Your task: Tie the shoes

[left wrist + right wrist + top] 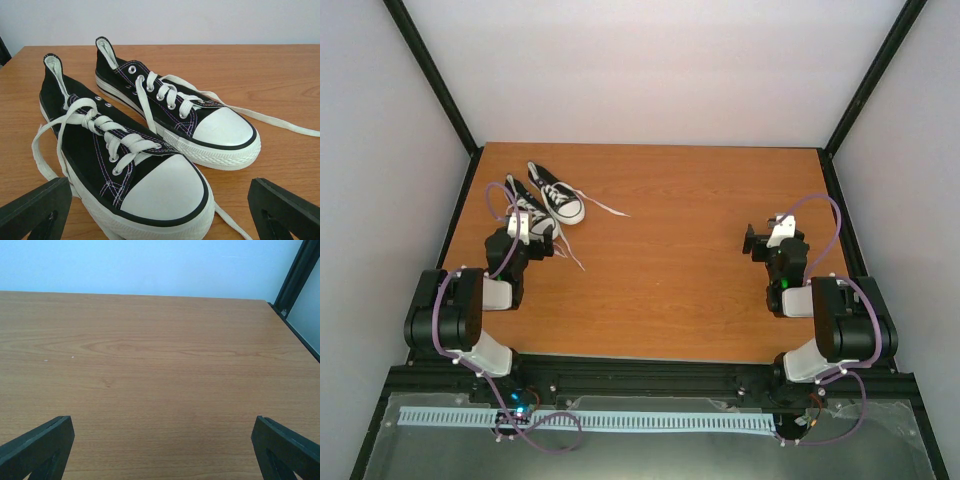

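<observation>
The shoes, two black canvas sneakers with white toe caps, lie side by side at the table's far left, toes pointing right and toward the near edge. In the left wrist view the nearer shoe (145,180) fills the foreground and the farther shoe (200,120) lies behind it. From above, the farther shoe (558,198) shows fully, while the nearer shoe (532,212) is partly covered by my left gripper (535,240). Their white laces (280,125) are untied and trail loose over the wood. My left gripper (159,202) is open, its fingers either side of the nearer toe cap, holding nothing. My right gripper (753,240) is open over bare wood, far from the shoes.
One loose lace end (608,209) runs right of the shoes and another (572,256) trails toward the near edge. Black frame posts (432,75) and white walls close in the wooden table (680,270). The right wrist view shows only bare tabletop (160,365) and a corner post (295,275).
</observation>
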`<act>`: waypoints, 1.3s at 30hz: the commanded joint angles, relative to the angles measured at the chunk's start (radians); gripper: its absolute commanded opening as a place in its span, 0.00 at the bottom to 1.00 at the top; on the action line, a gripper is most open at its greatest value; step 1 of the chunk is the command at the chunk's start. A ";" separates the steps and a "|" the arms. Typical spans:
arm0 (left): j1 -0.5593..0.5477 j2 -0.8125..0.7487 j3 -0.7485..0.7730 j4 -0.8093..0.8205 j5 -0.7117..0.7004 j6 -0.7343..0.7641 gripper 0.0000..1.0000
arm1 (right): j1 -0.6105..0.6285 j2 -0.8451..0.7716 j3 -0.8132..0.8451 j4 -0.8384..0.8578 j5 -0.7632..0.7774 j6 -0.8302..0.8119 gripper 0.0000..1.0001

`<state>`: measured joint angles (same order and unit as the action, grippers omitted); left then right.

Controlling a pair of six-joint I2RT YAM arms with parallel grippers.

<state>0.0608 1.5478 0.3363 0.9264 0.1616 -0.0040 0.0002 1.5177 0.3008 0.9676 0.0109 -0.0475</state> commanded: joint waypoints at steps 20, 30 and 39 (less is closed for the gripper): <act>0.008 -0.127 0.662 -0.935 -0.119 0.102 1.00 | -0.019 -0.281 0.273 -0.579 -0.030 0.100 1.00; 0.036 0.241 1.263 -1.431 -0.317 0.048 0.85 | -0.005 -0.387 0.420 -0.883 -0.152 0.195 1.00; 0.091 0.732 1.763 -1.713 -0.391 -0.112 0.90 | 0.016 -0.405 0.401 -0.917 -0.163 0.176 1.00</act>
<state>0.1291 2.1605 1.9785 -0.5945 -0.1619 -0.0387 0.0017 1.1370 0.7040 0.0834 -0.1333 0.1215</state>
